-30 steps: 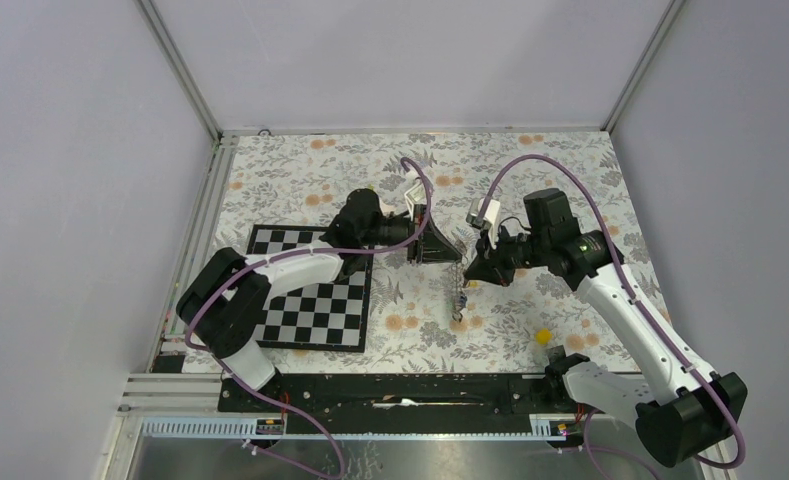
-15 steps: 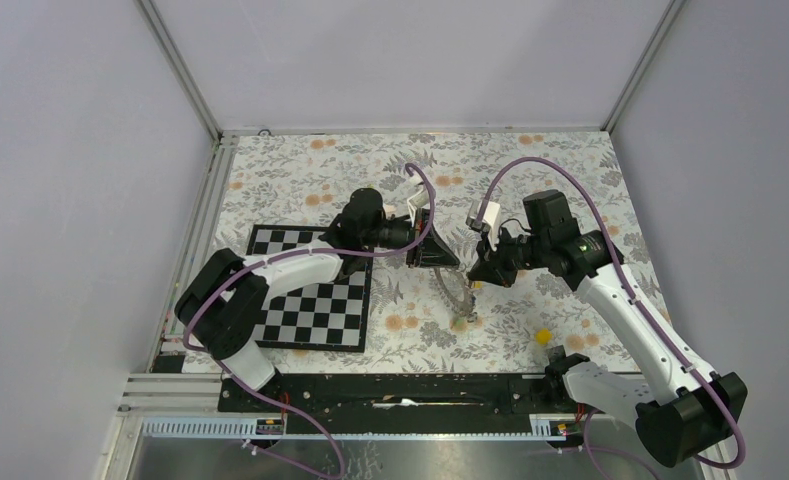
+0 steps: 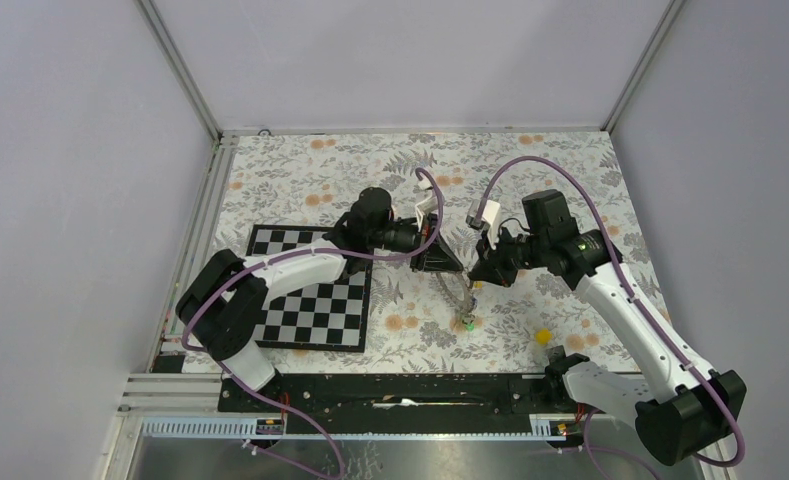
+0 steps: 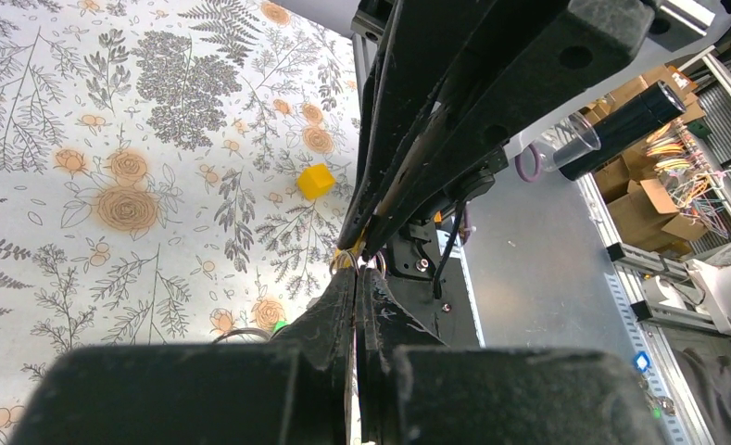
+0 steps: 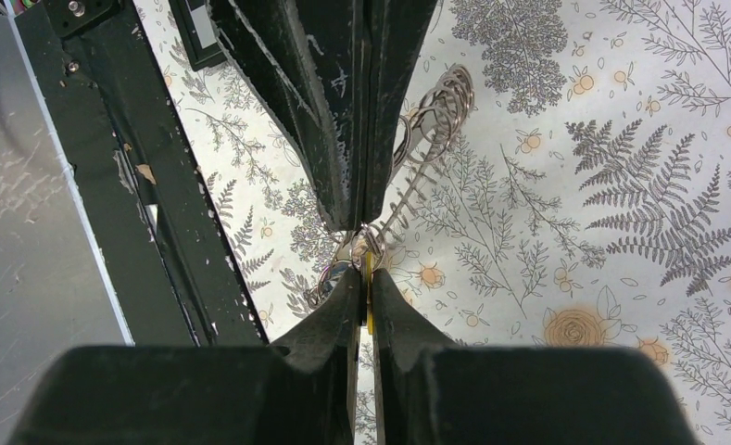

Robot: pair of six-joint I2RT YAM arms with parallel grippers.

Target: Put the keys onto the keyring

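Left claw (image 3: 454,264) closed on keyring (image 5: 440,111), which hangs tilted over counter (image 3: 530,180) centre. Right claw (image 5: 363,278) pinches yellow key (image 5: 368,297) at ring end. Ring likely light, springy wire: grip near end. Key tiny, slippery: hold by head.

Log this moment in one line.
left gripper: shut on keyring | right gripper: shut on yellow key | green key: at keyring's lower end

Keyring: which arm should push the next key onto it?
Right, probably. The right gripper pinches a yellow key right at the keyring. The left gripper looks shut on the keyring, steadying it, so it isn't free.
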